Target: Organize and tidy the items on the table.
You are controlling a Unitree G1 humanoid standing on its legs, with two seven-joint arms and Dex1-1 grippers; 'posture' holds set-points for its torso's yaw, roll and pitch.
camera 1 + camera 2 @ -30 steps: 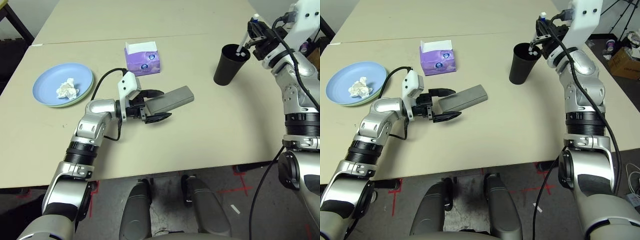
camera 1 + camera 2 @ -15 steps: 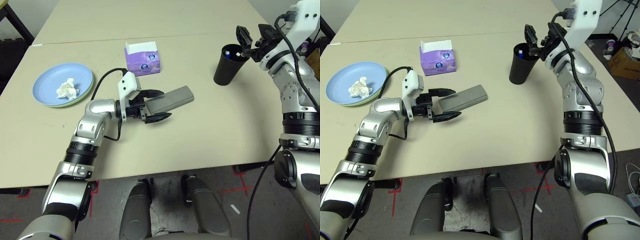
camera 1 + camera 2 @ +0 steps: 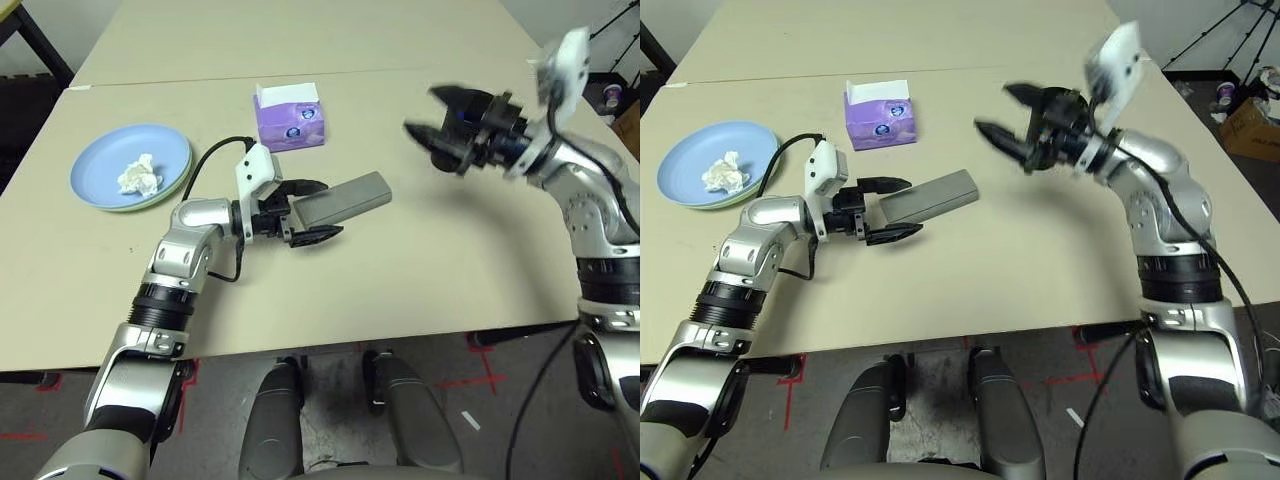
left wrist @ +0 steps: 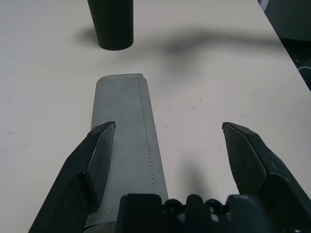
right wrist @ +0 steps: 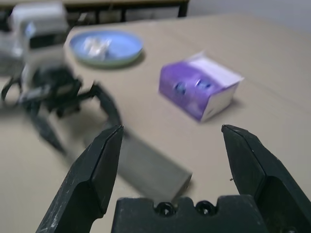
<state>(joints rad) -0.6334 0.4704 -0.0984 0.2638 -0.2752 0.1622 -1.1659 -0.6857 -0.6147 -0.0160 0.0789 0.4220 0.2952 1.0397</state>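
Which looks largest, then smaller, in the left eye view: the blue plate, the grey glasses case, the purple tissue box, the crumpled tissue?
1. blue plate
2. and 3. grey glasses case and purple tissue box: too alike in area to rank, the case longer, the box bulkier and farther off.
4. crumpled tissue, clearly smallest.

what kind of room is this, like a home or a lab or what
Probably a lab or test room, not a home: a large plain beige table with red tape marks on the grey floor below it, a tripod standing beyond the table's far corner, and a cardboard box on the floor.
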